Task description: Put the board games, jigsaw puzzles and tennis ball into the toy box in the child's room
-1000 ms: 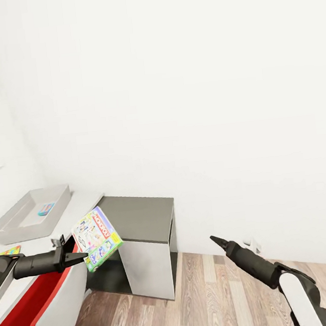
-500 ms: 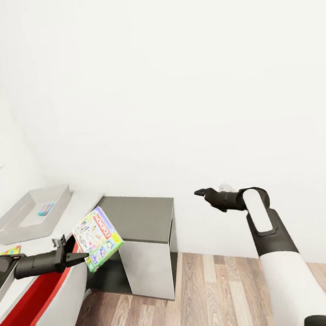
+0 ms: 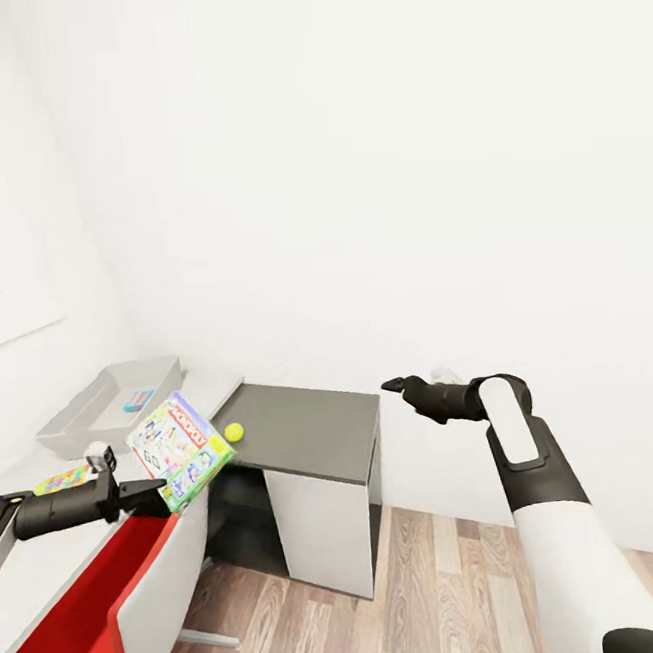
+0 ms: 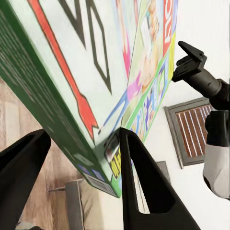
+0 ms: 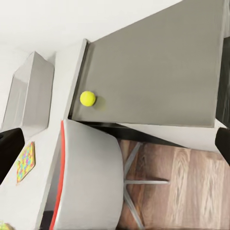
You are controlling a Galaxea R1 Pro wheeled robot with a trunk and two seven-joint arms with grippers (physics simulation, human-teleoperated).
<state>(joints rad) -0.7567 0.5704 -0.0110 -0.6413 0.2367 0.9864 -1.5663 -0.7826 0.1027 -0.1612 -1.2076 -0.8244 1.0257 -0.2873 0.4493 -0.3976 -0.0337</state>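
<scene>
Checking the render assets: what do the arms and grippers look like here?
The right arm has glossy white shell segments with black joints and a black forearm, ending in the right gripper, black with pointed fingers. The left arm shows a matte black tubular forearm; the left gripper has two black, flat, tapering wedge fingers. No cables or markings are visible.

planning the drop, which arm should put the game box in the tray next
Left: its hand already grips the game box near the tray; the right hand hangs empty over the floor.
</scene>
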